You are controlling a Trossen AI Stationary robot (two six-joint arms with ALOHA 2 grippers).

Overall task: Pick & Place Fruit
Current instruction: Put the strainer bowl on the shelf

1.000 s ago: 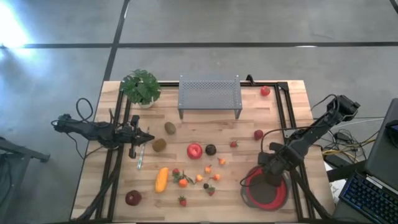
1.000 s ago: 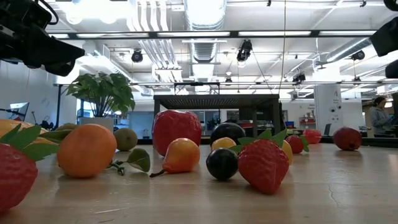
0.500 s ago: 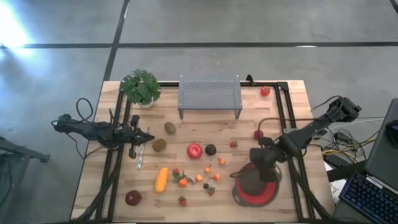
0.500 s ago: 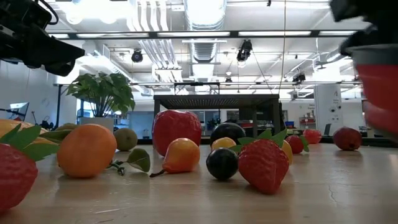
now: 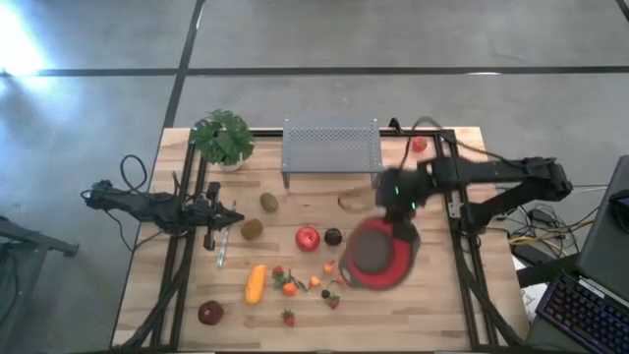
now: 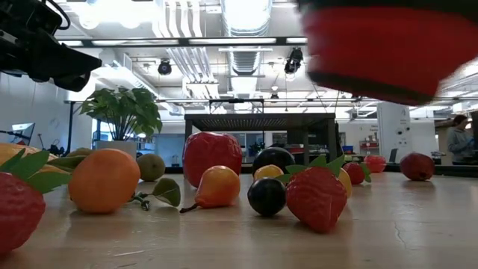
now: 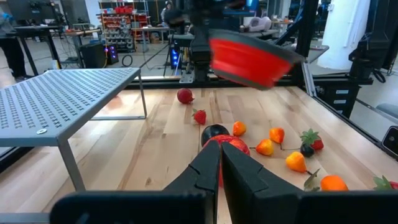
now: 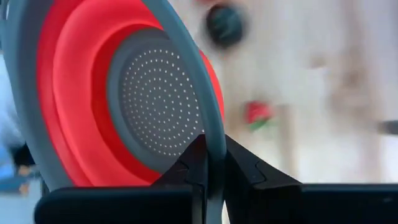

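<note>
No legible text, labels, brand marks, numbers or signs in any view. Shelving and equipment in the room behind the table are too small and blurred to read. Nothing printed shows on the fruit, the colander or the arms.

A glossy red toy apple (image 5: 308,238) sits mid-bench beside a dark round plum (image 5: 333,237); two brown kiwis (image 5: 252,229), a long orange piece (image 5: 256,283), strawberries and orange bits lie scattered nearby.
</note>
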